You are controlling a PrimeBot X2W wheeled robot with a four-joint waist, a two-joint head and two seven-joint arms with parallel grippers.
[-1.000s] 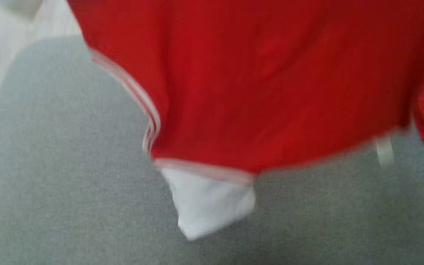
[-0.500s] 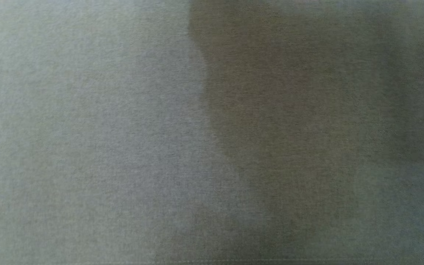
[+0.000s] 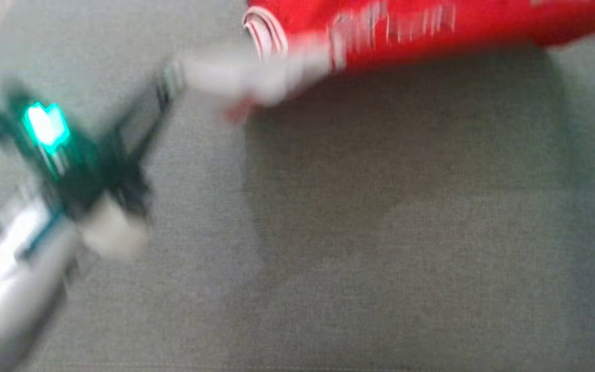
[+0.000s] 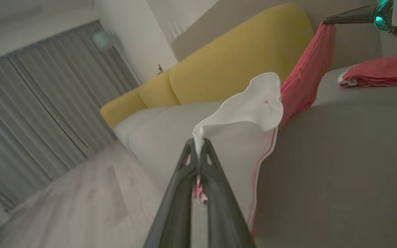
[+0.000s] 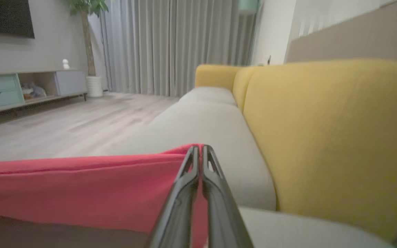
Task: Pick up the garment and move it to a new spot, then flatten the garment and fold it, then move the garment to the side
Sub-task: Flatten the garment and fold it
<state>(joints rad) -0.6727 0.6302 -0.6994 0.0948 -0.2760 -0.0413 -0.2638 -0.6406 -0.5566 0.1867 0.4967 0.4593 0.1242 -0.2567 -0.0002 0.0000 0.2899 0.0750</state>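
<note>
On the grey sofa seat (image 3: pixel 380 258), head view blurred: the red garment (image 3: pixel 432 31) runs along the top edge, white lettering smeared, its shadow dark on the cushion below. A wide stretch of grey seat shows under and in front of it. Yellow backrest (image 5: pixel 322 131) rises just behind the seat. Room beyond: pale wood floor (image 5: pixel 64 127), grey curtains (image 5: pixel 167 44), low TV cabinet (image 5: pixel 19 89), potted plant (image 5: pixel 88 34), dark TV (image 5: pixel 5 17) on the wall. The seat's front edge drops to the floor in left wrist view, with open floor running to the curtains. The left gripper (image 4: pixel 198 146) has its fingers pressed together, pinching the garment's white cuff (image 4: pixel 250 103), which flares past the tips. The right gripper (image 5: pixel 199 150) also has its fingers closed, nipping the red cloth's top edge, which stretches off to the left in its own view. The garment is held up between both, above the seat near the backrest. The pale left forearm (image 3: pixel 13 274) enters from lower left in head view, green wrist light (image 3: pixel 44 126) lit, fingers aimed up-right. A red bunch (image 4: pixel 381 74) lies on the seat; cannot tell if it is the same garment.
</note>
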